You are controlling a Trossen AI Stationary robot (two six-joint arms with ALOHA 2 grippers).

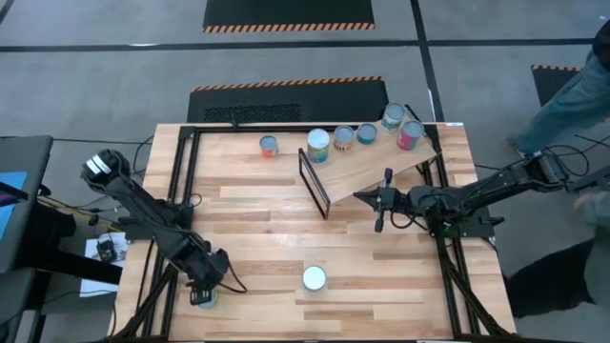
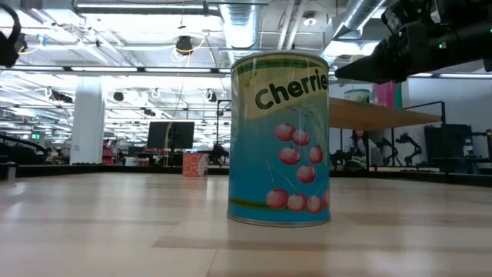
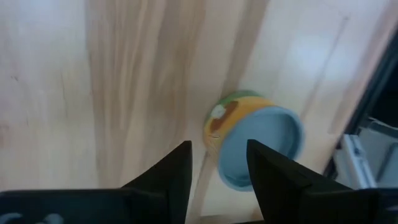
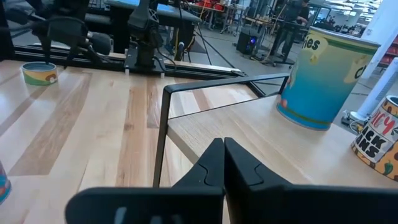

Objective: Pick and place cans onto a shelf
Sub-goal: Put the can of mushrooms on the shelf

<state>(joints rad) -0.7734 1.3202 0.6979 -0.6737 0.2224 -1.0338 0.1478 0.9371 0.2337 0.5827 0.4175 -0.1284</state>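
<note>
The shelf (image 1: 381, 162), a slanted plywood board on a black frame (image 1: 315, 186), stands at the far right and bears several cans (image 1: 344, 137). One can (image 1: 270, 146) stands on the table left of it. A teal cherry can (image 1: 314, 278) stands upright near the front, and fills the low view (image 2: 280, 138). A small can with a pale-blue lid (image 3: 261, 149) stands at the near left corner. My left gripper (image 3: 217, 171) is open just above it. My right gripper (image 1: 378, 202) is shut and empty at the shelf's low edge (image 4: 249, 134).
The shelf's black frame (image 4: 165, 124) rises right in front of my right gripper. A tall teal can (image 4: 326, 78) and a white bean can (image 4: 379, 134) stand on the board beside it. A person (image 1: 581, 86) stands beyond the table's right edge. Bare planks lie mid-table.
</note>
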